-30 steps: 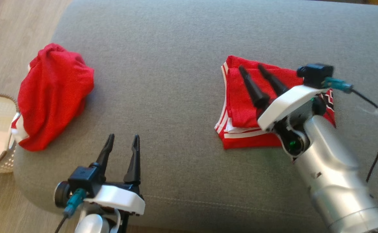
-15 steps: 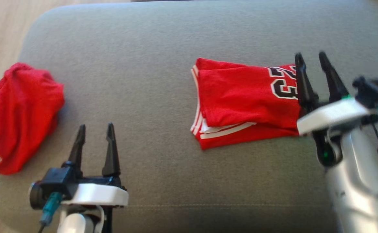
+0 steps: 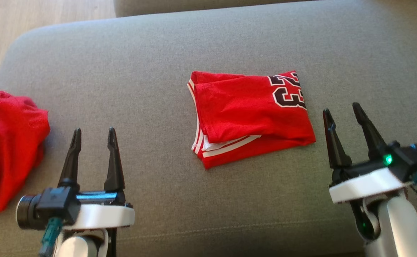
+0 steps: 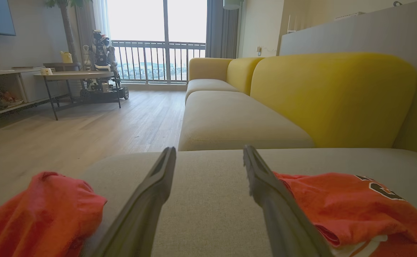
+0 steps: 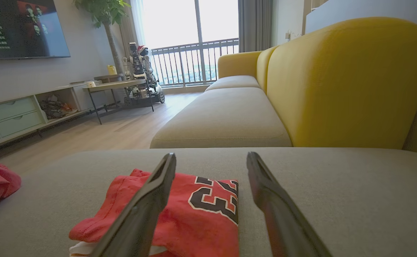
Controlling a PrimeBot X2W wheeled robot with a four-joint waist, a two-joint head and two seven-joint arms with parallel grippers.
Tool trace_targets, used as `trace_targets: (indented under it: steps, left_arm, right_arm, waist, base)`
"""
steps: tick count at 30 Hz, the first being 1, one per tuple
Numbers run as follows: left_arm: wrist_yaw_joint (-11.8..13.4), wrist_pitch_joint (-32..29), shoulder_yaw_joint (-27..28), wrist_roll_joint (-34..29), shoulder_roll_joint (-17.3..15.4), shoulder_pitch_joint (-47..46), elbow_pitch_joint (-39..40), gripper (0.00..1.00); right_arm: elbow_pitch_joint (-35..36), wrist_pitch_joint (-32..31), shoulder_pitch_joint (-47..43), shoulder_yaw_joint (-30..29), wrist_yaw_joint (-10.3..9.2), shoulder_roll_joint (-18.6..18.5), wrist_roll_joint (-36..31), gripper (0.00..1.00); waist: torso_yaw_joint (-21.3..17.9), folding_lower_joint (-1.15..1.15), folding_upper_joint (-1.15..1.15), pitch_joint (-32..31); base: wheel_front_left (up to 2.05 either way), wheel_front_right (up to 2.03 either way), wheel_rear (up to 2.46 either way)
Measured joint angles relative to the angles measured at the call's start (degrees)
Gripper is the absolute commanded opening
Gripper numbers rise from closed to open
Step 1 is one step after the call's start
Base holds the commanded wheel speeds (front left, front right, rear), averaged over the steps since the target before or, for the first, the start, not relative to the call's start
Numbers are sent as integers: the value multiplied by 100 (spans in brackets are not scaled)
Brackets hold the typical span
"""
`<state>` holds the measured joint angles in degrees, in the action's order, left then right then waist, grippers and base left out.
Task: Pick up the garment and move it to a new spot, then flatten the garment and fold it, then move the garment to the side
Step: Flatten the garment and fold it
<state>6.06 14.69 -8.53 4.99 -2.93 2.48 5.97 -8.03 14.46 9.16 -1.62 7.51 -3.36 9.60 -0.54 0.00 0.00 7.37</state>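
Garment [image 3: 247,117] folded neat, sits mid cushion [image 3: 140,64], nearer right edge. My left gripper [image 3: 94,129] and right gripper [image 3: 341,108] both gaping, empty. Guessing only shove-to-side remains, if that.

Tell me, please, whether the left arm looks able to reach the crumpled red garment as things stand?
Probably yes. The left gripper hovers with its fingers open, just right of the crumpled red garment. Only bare grey cushion lies between them, so nothing appears to block the way.
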Motion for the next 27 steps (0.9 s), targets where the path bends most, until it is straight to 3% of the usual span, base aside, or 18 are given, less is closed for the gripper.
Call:
trace_targets:
  steps: [6, 12, 27]
  left_arm:
    - [-10, 0, -13, -191, -1, 275, 97, 100]
    - [-9, 0, -13, -288, -2, 562, -57, 100]
    - [-9, 0, -14, -292, -3, 719, -249, 100]
  right_arm:
    - [463, 1, -538, -64, 0, 33, -110, 100]
    - [489, 1, -1038, 31, 0, 55, -291, 100]
    - [417, 1, -1093, 116, 0, 65, -165, 100]
  waist:
    - [-13, 0, 0, -162]
    - [-6, 0, 0, -339]
    - [10, 0, 0, -559]
  base:
    - [0, 0, 0]
    - [0, 0, 0]
    - [0, 0, 0]
